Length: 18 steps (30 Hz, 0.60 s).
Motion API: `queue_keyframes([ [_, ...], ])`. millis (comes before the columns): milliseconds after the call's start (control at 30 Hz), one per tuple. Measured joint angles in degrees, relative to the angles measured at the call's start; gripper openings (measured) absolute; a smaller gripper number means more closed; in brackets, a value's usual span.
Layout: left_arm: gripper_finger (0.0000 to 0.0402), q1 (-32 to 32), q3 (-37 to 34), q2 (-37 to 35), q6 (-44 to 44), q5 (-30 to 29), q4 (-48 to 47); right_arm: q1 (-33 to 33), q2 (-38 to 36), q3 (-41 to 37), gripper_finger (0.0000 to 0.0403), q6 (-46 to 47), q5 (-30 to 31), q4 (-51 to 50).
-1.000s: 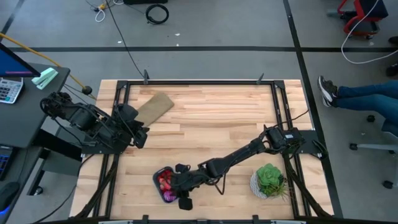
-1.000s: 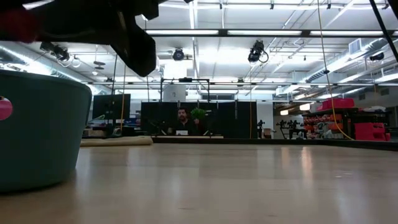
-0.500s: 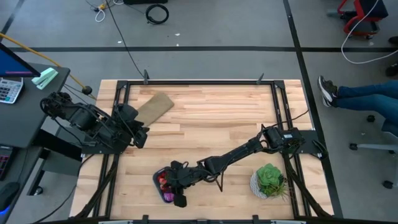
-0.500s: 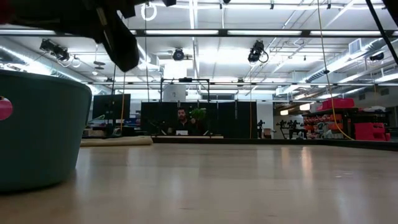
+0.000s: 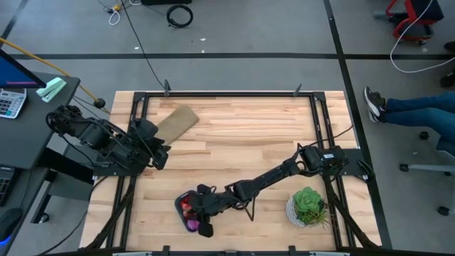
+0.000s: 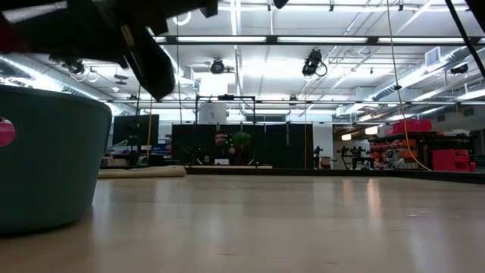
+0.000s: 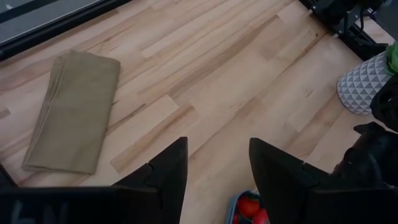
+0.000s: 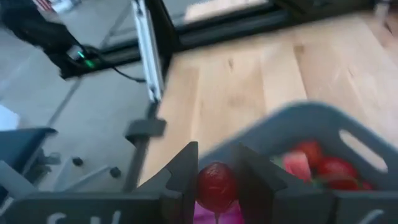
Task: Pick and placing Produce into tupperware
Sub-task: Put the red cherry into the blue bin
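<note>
At lower centre-left of the high view: the right gripper (image 5: 205, 210) stretched from the right side of the table, hanging directly over the teal tupperware (image 5: 180, 202), red produce (image 5: 188, 208) visible inside beside the dark fingers; container straight beneath, so the coming move looks like a plain release or short descent, judging by the overlap. Left gripper (image 5: 161, 155) parked at left of frame near the table edge, well apart from the container, clearly the farther arm. Tan cloth (image 5: 175, 121) lying at upper left of the table, potted plant (image 5: 308, 204) at lower right. Compared with a second ago, shifted toward the frame's left, further over the container. At far left of the low view: teal wall of the tupperware (image 6: 45, 159) with a magenta piece (image 6: 6, 131) at the picture's left edge, dark arm parts blurred across the top left, sitting differently than a second ago. At bottom centre of the left wrist view: fingers (image 7: 168, 165) parted with nothing between them, container corner and red pieces just below, cloth at upper left. At bottom centre of the right wrist view: jaws closed on a red cherry-like piece (image 8: 216, 182), grey-blue rim of the tupperware (image 8: 298, 118) just beyond, more red pieces inside at lower right.
</note>
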Motion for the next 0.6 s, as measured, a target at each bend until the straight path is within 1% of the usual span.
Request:
queue_keyframes([
  [100,0.018,0.02,0.0,0.0,0.33,0.0,0.0,0.0,-0.01,0.0,0.0099,-0.58,1.61,-2.7],
  [400,0.0177,0.0,0.0,0.0,0.55,0.0,-0.02,0.32,0.47,0.04,0.0099,-1.3,2.72,-3.16],
  [467,0.0178,0.0,0.0,0.0,0.55,0.0,-0.02,0.5,1.49,0.06,0.0099,0.07,2.47,-2.37],
  [533,0.018,0.0,0.0,-0.02,0.55,0.0,-0.04,0.77,2.87,0.0,0.0099,2.13,0.94,-0.94],
  [600,0.0181,0.01,0.0,0.0,0.55,0.0,-0.05,0.91,3.03,-0.07,0.0099,2.33,0.7,-1.35],
])
